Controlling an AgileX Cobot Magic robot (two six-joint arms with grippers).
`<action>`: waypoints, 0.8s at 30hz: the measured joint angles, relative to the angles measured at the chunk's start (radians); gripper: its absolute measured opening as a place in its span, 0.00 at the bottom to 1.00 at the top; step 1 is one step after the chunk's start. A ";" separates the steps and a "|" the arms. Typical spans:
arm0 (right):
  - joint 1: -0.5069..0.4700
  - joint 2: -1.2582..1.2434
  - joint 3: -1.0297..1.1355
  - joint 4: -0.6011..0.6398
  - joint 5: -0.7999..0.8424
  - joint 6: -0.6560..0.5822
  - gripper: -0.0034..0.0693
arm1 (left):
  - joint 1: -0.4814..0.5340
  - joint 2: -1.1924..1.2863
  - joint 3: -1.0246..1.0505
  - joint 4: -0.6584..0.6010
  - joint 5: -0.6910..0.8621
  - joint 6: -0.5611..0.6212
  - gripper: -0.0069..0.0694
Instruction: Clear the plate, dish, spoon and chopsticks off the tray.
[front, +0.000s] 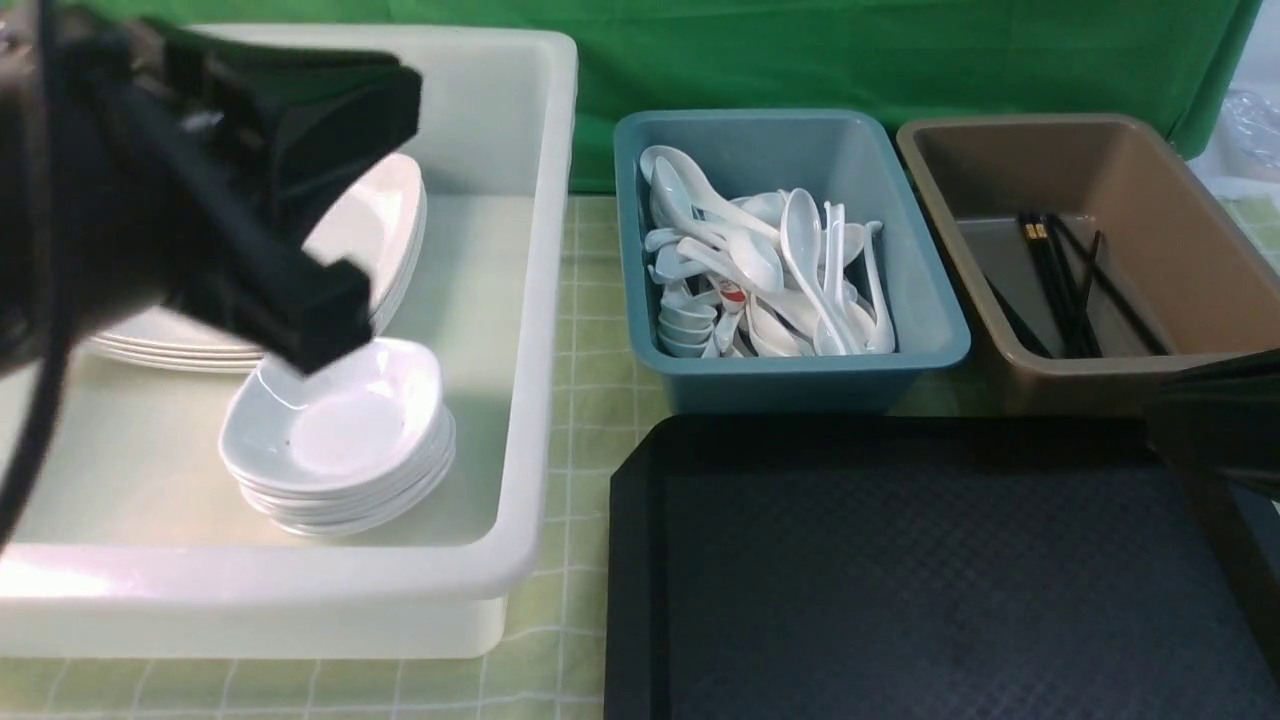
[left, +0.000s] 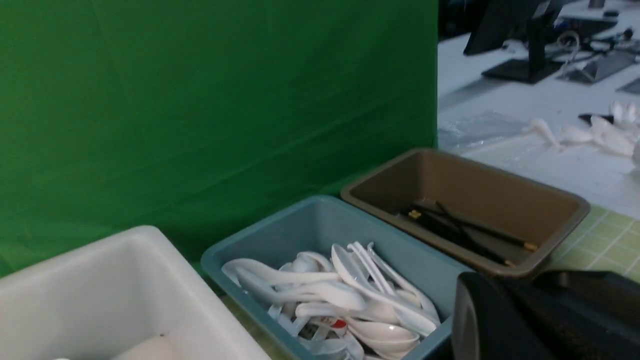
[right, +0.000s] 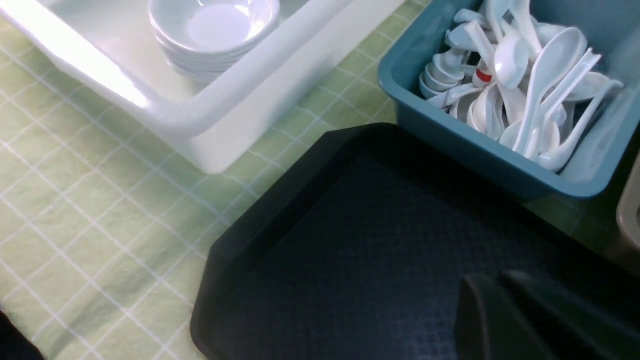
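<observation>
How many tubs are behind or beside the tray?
3: white tub on the left holding plates and dishes, teal tub of spoons in the middle, brown tub with chopsticks on the right.

You see a black tray (front: 900, 580) with fine diamond texture on a pale green cloth (front: 590, 400) gridded in white. White dishes (front: 340, 440) sit in a white tub (front: 520, 300), white spoons (front: 770, 270) in a teal tub (front: 930, 300). Black chopsticks (front: 1060, 280) with gold bands lie in a brown tub (front: 1180, 220), before a green backdrop (front: 800, 50).

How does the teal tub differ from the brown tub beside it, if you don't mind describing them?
The teal tub is heaped with white spoons; the brown tub holds only a few black chopsticks. The teal tub stands nearer the white tub; the brown tub sits farther right. Both are deep, rectangular, behind the tray.
</observation>
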 joint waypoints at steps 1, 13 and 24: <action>0.000 0.000 0.000 0.000 0.000 0.000 0.13 | -0.001 -0.034 0.034 -0.003 -0.021 0.000 0.10; 0.000 0.000 0.000 0.000 0.000 0.001 0.18 | -0.001 -0.176 0.369 -0.006 -0.087 0.000 0.10; -0.218 -0.024 0.002 0.017 -0.005 -0.001 0.20 | -0.001 -0.176 0.592 -0.004 -0.088 -0.001 0.10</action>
